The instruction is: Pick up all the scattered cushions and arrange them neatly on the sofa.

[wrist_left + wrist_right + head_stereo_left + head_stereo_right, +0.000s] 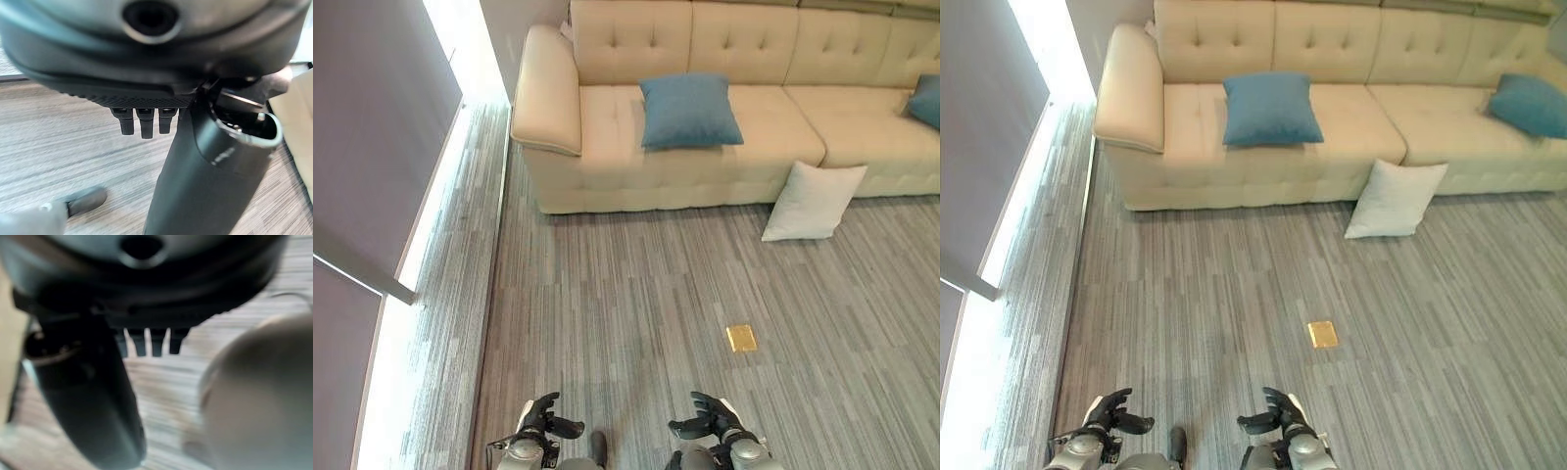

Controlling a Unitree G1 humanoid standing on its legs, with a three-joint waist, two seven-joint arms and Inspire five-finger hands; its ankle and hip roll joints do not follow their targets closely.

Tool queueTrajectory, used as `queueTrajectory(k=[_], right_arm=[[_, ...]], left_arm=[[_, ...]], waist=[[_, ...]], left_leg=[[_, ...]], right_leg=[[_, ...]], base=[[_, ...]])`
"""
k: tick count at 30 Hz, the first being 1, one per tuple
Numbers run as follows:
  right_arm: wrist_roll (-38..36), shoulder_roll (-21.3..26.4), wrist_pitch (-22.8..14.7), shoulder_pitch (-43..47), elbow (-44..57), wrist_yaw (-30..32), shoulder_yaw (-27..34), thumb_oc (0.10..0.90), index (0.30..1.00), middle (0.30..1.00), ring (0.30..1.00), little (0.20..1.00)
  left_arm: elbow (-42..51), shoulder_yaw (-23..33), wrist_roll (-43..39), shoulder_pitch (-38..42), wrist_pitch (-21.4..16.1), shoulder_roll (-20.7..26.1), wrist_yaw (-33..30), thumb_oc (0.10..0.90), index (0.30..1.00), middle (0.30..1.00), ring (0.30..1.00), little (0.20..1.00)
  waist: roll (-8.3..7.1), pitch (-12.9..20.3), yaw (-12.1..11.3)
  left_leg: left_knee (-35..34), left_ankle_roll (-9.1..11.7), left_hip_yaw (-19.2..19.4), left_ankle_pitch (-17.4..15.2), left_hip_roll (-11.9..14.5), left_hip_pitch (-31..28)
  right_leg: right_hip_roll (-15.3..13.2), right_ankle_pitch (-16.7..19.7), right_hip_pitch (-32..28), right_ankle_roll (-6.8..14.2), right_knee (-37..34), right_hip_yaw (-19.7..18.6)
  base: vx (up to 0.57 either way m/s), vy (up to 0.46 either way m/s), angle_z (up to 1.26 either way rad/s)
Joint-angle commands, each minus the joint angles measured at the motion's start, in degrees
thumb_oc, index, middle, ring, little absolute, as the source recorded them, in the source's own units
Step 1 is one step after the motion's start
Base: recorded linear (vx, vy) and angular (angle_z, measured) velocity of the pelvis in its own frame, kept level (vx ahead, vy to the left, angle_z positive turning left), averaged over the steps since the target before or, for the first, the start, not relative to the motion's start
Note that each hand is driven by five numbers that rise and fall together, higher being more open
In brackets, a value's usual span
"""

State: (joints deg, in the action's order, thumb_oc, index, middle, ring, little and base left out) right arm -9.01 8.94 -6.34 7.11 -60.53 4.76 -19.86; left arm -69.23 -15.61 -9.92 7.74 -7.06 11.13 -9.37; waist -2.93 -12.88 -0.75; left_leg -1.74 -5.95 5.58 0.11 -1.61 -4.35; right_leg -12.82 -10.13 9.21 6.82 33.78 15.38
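A white cushion (814, 201) leans on the carpet against the front of the cream sofa (607, 147). On the sofa seat near its left end lies a blue cushion (688, 110). A second blue cushion (1529, 104) rests further right on the seat. My left hand (544, 419) and right hand (709, 421) hang low at the near edge of the view, far from the cushions. Both hands hold nothing, their fingers relaxed and apart from the thumbs.
A small yellow square object (741, 338) lies on the grey striped carpet between me and the sofa. A purple wall (372, 147) with a lit strip along its base runs down the left side.
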Motion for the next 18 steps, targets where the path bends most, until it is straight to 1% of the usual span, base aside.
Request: queueTrajectory(k=[1, 2, 4, 5, 7, 8, 9, 11, 12, 13, 14, 15, 16, 17, 18], right_arm=[[1.37, 1.76, -1.46, 0.96, 1.99, 0.3, -1.23, 0.8, 0.9, 0.9, 0.9, 0.9], [1.69, 1.89, -1.43, 1.15, 2.14, 0.38, -1.58, 0.8, 0.9, 0.9, 0.9, 0.9], [1.86, 2.25, -1.4, 1.52, 2.33, 0.34, -1.77, 0.8, 0.9, 0.9, 0.9, 0.9], [1.93, 2.48, -1.33, 1.67, 2.49, 0.22, -1.7, 0.8, 0.9, 0.9, 0.9, 0.9], [2.27, 2.78, -1.27, 1.6, 2.52, 0.12, -1.62, 0.8, 0.9, 0.9, 0.9, 0.9], [2.44, 2.92, -1.32, 1.22, 2.47, 0.22, -1.58, 0.8, 0.9, 0.9, 0.9, 0.9], [2.35, 2.98, -1.39, 0.8, 2.23, 0.19, -1.57, 0.8, 0.9, 0.9, 0.9, 0.9], [2.33, 3.04, -1.15, 0.23, 1.62, 0.09, -1.49, 0.8, 0.9, 0.9, 0.9, 0.9], [2.33, 3.06, -1.16, 0.21, 1.62, 0.08, -1.5, 0.8, 0.9, 0.9, 0.9, 0.9], [2.09, 3.09, -1.2, 0.08, 1.07, 0.01, -1.53, 0.8, 0.9, 0.9, 0.9, 0.9], [1.71, 3.1, -1.41, 0.17, 0.94, -0.01, -1.64, 0.8, 0.9, 0.9, 0.9, 0.9], [1.18, 3.21, -1.63, 0.43, 0.87, 0.05, -1.65, 0.8, 0.9, 0.9, 0.9, 0.9], [-0.15, 3.48, -2.11, 1.2, 0.9, 0.22, -1.56, 0.8, 0.9, 0.9, 0.9, 0.9], [-0.15, 3.47, -2.12, 1.23, 0.88, 0.21, -1.55, 0.8, 0.9, 0.9, 0.9, 0.9], [-0.64, 3.64, -2.17, 1.35, 0.54, 0.34, -1.36, 0.8, 0.9, 0.9, 0.9, 0.9]], left_arm=[[-0.11, -0.34, 1.74, 1.77, -1.71, -1.4, 0.35, 0.8, 0.9, 0.9, 0.9, 0.9], [-0.53, -0.45, 2.16, 1.99, -1.62, -1.44, 0.35, 0.8, 0.9, 0.9, 0.9, 0.9], [-0.85, -0.46, 2.36, 2.23, -1.59, -1.59, 0.43, 0.8, 0.9, 0.9, 0.9, 0.9], [-0.93, -0.36, 2.46, 2.32, -1.58, -1.65, 0.46, 0.8, 0.9, 0.9, 0.9, 0.9], [-1.31, 0.14, 2.27, 2.22, -1.7, -1.77, 0.65, 0.8, 0.9, 0.9, 0.9, 0.9], [-1.58, 0.23, 2.33, 1.97, -1.72, -1.96, 0.68, 0.8, 0.9, 0.9, 0.9, 0.9], [-1.92, 0.33, 2.68, 1.51, -1.62, -2.01, 0.63, 0.8, 0.9, 0.9, 0.9, 0.9], [-1.99, 0.62, 2.65, 0.48, -1.49, -2.29, 0.61, 0.8, 0.9, 0.9, 0.9, 0.9], [-1.98, 0.62, 2.65, 0.46, -1.49, -2.3, 0.61, 0.8, 0.9, 0.9, 0.9, 0.9], [-1.68, 0.04, 2.88, 0.05, -1.56, -2.38, 0.83, 0.8, 0.9, 0.9, 0.9, 0.9], [-1.19, -0.46, 3.16, 0.1, -1.61, -2.39, 0.79, 0.8, 0.9, 0.9, 0.9, 0.9], [-0.82, -0.8, 3.19, 0.32, -1.59, -2.36, 0.78, 0.8, 0.9, 0.9, 0.9, 0.9], [0.25, -1.26, 2.78, 1.2, -1.68, -2.18, 0.52, 0.8, 0.9, 0.9, 0.9, 0.9], [0.26, -1.26, 2.77, 1.22, -1.67, -2.18, 0.52, 0.8, 0.9, 0.9, 0.9, 0.9], [0.46, -1.41, 2.51, 1.63, -1.67, -2.08, 0.48, 0.8, 0.9, 0.9, 0.9, 0.9]], waist=[[-0.1, 0.36, -0.1], [-0.67, 0.39, 0.31], [-1.11, 0.06, 1.13], [-1.12, -0.08, 1.46], [-0.89, -0.24, 1.84], [-0.9, -0.07, 1.96], [-0.87, 0.44, 2.08], [-0.41, 1.54, 2.08], [-0.37, 1.56, 2.12], [-0.09, 2.08, 2.06], [-0.08, 1.98, 1.89], [-0.36, 1.74, 1.76], [-1.46, 0.4, 0.86], [-1.37, 0.43, 0.9], [-1.8, 0.04, 0.63]], left_leg=[[2.32, 2.11, -3.5, -8.51, -0.26, -0.22], [2.06, 2.41, -3.94, -9.07, -0.77, -1.09], [2.05, 2.84, -5.25, -9.95, -1.46, -2.61], [1.94, 3.15, -5.78, -10.27, -1.59, -3.3], [2.09, 3.61, -6.24, -10.88, -1.56, -4.38], [2.31, 3.57, -6.42, -11.71, -1.78, -4.97], [2.54, 3.73, -6.64, -12.72, -1.88, -5.77], [3.83, 4.72, -7.26, -13.05, -1.07, -6.63], [3.87, 4.74, -7.29, -13.1, -1.03, -6.63], [7.08, 6.41, -7.28, -11.56, -0.04, -6.02], [10.75, 7.74, -7.17, -9.48, 0.31, -4.48], [15.21, 8.89, -6.85, -7.48, 0.81, -2.08], [25.35, 10.11, -5.68, -4.35, 1.68, 3.61], [25.73, 10.13, -5.75, -4.53, 1.76, 3.88], [28.17, 9.9, -4.49, -4.31, 2.55, 5.28]], right_leg=[[3.13, 8.2, -3.01, -0.12, -12.33, 0.11], [4.06, 8.3, -1.51, -0.57, -18.14, 0.63], [5.51, 10.19, 0.26, -0.26, -24.59, 0.21], [6.01, 11.0, 0.89, 0.15, -26.56, 0.03], [6.28, 11.66, 1.29, 0.35, -27.57, 0.55], [6.33, 11.56, 0.77, 0.11, -27.93, 0.46], [6.8, 11.18, -0.01, -0.56, -28.19, -0.16], [7.45, 10.37, -0.43, -1.83, -27.15, -0.18], [7.48, 10.34, -0.45, -1.84, -27.14, -0.13], [8.55, 9.53, -2.3, -2.84, -28.32, -0.07], [9.13, 9.22, -3.67, -3.39, -29.34, -0.15], [9.42, 8.96, -4.68, -4.07, -30.01, -0.56], [9.38, 8.07, -6.84, -5.71, -31.08, -0.79], [9.47, 8.08, -6.76, -5.73, -31.08, -0.72], [9.6, 7.58, -7.92, -6.26, -31.83, -0.58]], base=[[0.2, -0.028, -0.04], [0.21, -0.04, -0.05], [0.29, -0.047, -0.04], [0.26, -0.035, 0.22], [0.24, -0.033, 0.41], [0.28, -0.054, 0.36], [0.3, -0.063, 0.31], [0.26, -0.058, 0.26], [0.28, -0.117, 0.21], [0.23, -0.137, 0.16], [0.28, -0.178, 0.12], [0.17, -0.179, 0.19], [0.11, -0.133, 0.15], [0.1, -0.13, 0.15], [0.09, -0.07, 0.04]])
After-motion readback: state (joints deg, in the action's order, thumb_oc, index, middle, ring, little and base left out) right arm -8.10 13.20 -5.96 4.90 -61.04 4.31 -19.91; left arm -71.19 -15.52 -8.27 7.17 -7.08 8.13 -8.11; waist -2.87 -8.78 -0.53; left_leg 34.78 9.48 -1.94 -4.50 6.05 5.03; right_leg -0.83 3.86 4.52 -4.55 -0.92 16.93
